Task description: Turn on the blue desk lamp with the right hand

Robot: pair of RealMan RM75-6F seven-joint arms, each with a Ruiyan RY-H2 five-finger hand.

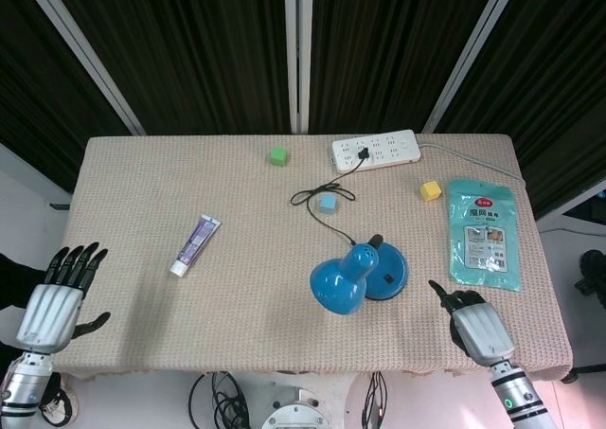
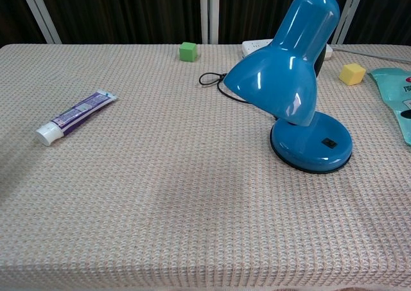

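Observation:
The blue desk lamp (image 1: 358,276) stands at the table's front middle, its shade (image 1: 336,288) tipped toward the front left and unlit. A small black switch (image 2: 330,143) sits on top of its round base (image 2: 311,146). My right hand (image 1: 476,325) is over the front right of the table, a short way right of the base and not touching it. One finger (image 1: 436,288) sticks out toward the lamp while the others look curled in, holding nothing. My left hand (image 1: 57,294) hangs off the front left corner with its fingers spread. The chest view shows only a fingertip of my right hand, at its right edge.
The lamp's black cord (image 1: 327,213) runs back to a white power strip (image 1: 376,151). A teal pouch (image 1: 484,232) lies at the right edge and a toothpaste tube (image 1: 195,244) at the left. Green (image 1: 277,155), light blue (image 1: 328,202) and yellow (image 1: 431,190) cubes sit toward the back.

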